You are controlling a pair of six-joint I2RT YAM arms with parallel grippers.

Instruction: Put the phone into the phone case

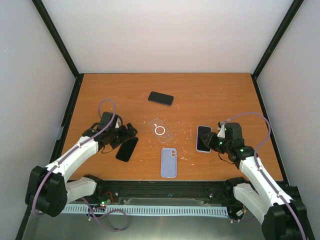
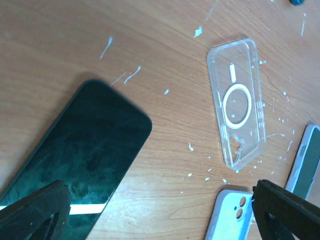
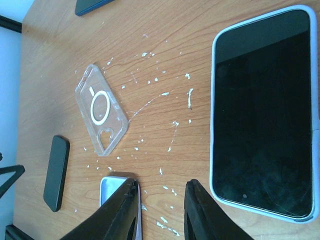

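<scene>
Presently: left gripper, jaws wide, at black phone left of clear case; right gripper narrowly parted, empty. Next, likely: grasp phone.

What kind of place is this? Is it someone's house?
Probably a robot test booth, not a house. A wooden table sits between plain white walls and black frame posts, with the left arm and right arm bolted at its near edge, plus a clear phone case.
</scene>
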